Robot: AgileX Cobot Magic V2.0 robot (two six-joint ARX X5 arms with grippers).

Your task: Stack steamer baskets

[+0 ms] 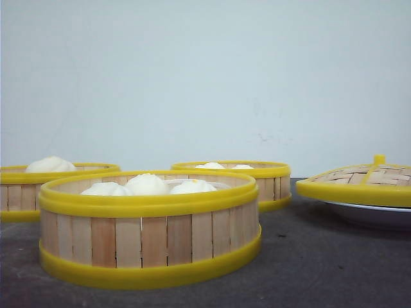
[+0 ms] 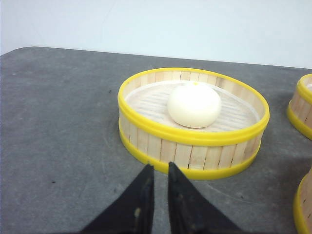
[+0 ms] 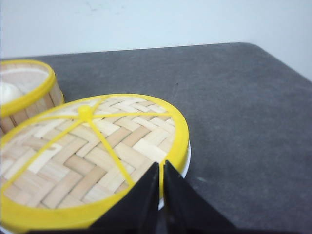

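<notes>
Three steamer baskets stand apart on the dark table. The nearest one (image 1: 151,237) holds three white buns. Another basket (image 1: 26,189) sits at the back left, and the third (image 1: 257,174) at the back middle. In the left wrist view one basket (image 2: 192,146) holds a single bun (image 2: 194,105); my left gripper (image 2: 160,168) hovers just short of its wall, shut and holding nothing. My right gripper (image 3: 161,165) is shut and empty over the rim of the woven lid (image 3: 87,156). Neither gripper shows in the front view.
The domed woven lid (image 1: 363,179) with its yellow knob rests on a white plate (image 1: 372,215) at the right. Parts of two other baskets (image 2: 304,105) (image 2: 302,204) edge the left wrist view. The table's rounded corners and a pale wall lie behind.
</notes>
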